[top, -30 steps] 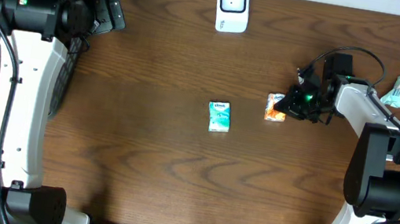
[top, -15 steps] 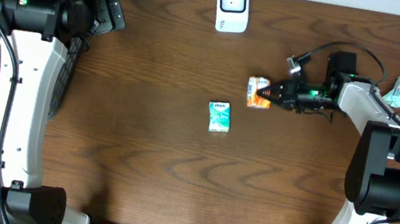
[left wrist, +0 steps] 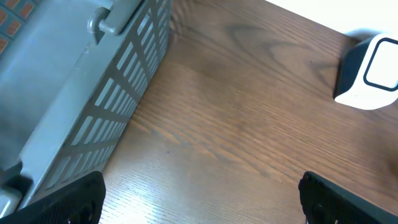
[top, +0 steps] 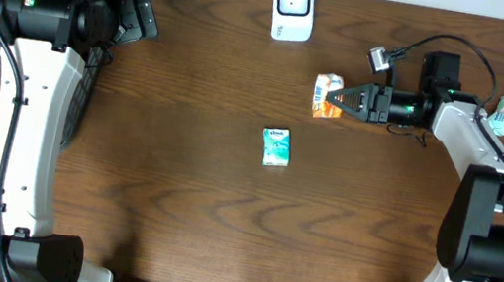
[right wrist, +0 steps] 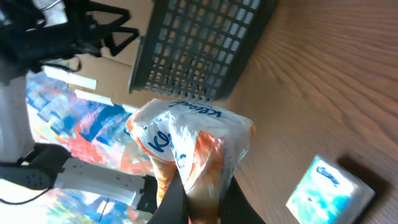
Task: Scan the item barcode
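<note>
Shifted left, orange packet has one end hidden within right gripper.

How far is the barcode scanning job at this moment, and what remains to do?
Done: the right gripper is shut on the orange pack. In hand: it holds the pack apart from the white scanner, not yet in front of it. Left: present the pack to the scanner. The teal pack lies on the table, and the left gripper is open by the basket.
</note>
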Robot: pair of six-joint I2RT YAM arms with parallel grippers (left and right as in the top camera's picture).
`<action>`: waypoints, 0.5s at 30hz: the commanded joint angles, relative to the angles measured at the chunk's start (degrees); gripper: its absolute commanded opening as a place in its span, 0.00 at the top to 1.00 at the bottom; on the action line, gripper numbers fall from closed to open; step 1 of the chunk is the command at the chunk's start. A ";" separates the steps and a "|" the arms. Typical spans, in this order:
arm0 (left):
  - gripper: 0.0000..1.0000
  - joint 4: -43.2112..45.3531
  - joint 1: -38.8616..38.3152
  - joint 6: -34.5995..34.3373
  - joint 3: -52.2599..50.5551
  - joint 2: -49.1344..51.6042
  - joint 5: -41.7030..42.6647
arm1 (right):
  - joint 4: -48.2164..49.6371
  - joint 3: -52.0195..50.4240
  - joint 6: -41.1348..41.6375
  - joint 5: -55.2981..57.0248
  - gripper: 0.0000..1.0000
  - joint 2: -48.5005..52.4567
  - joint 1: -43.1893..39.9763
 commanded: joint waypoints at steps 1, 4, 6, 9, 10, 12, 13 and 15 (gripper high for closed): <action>0.02 -0.15 -0.04 -0.09 0.17 0.02 -0.94 | 0.39 1.14 -1.31 -3.52 0.99 -4.66 -0.37; 0.02 -0.15 -0.04 -0.09 0.17 0.02 -0.94 | 0.85 1.14 -1.31 -3.52 0.99 -7.15 -0.37; 0.02 -0.15 -0.07 -0.09 0.17 0.02 -0.94 | 1.33 1.14 -1.31 -3.50 0.99 -8.74 -0.37; 0.02 -0.15 -0.07 -0.09 0.17 0.02 -0.94 | 1.44 1.14 -1.31 -3.50 0.99 -10.82 -0.37; 0.02 -0.15 -0.07 -0.09 0.17 0.02 -0.94 | 1.44 1.14 -1.31 -3.50 0.99 -11.28 -0.37; 0.02 -0.15 -0.07 -0.09 0.17 0.02 -0.94 | 1.44 1.14 -1.29 -3.50 0.99 -11.91 -0.37; 0.02 -0.15 -0.07 -0.09 0.17 0.02 -0.94 | 1.44 1.14 -1.29 -3.52 0.99 -11.93 -0.37; 0.02 -0.15 -0.04 -0.09 0.17 0.02 -0.94 | 1.40 1.14 -1.29 -3.50 0.99 -11.91 -0.35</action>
